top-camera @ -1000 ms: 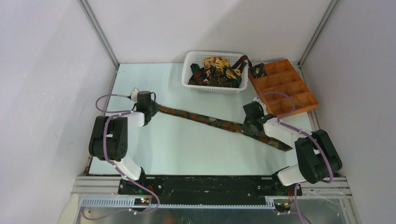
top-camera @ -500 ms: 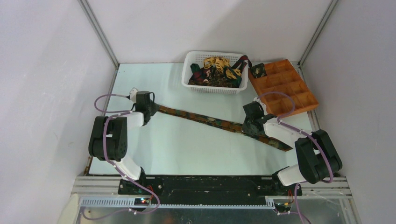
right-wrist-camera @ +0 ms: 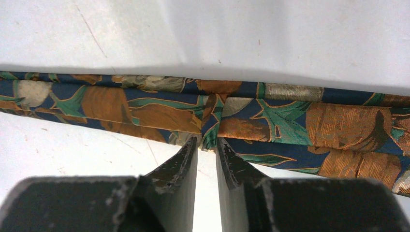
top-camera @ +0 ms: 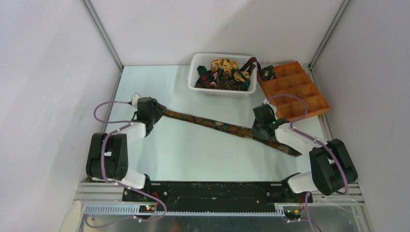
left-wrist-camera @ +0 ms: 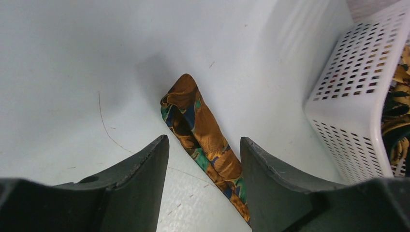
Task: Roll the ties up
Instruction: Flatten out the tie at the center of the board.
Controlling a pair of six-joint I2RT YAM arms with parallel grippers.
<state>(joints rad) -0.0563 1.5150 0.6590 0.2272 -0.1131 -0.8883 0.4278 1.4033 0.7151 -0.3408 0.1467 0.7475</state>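
On the pale bench [top-camera: 193, 154], closed in by white walls to the left, right and far side, one long patterned tie [top-camera: 212, 124] lies flat. Its long axis is a diagonal. The narrow tip points far-left and the wider end reaches near-right, close to the bench's right edge. Bare bench spreads on both sides of it, widest on the near side between the two arms. At the far edge stands a white basket [top-camera: 217, 92] heaped with more ties [top-camera: 225, 72]. A brown tray [top-camera: 309, 92] sits just right of it, with a small rolled tie [top-camera: 267, 72] in its far-left compartment. The left end effector [top-camera: 157, 112] is low over the narrow tip with its fingers spread, and the tie lies on the bench between them. The right end effector [right-wrist-camera: 207, 141] is at the wider part. Its fingers stand a narrow gap apart at a pucker in the cloth, but I cannot tell whether they grip it.
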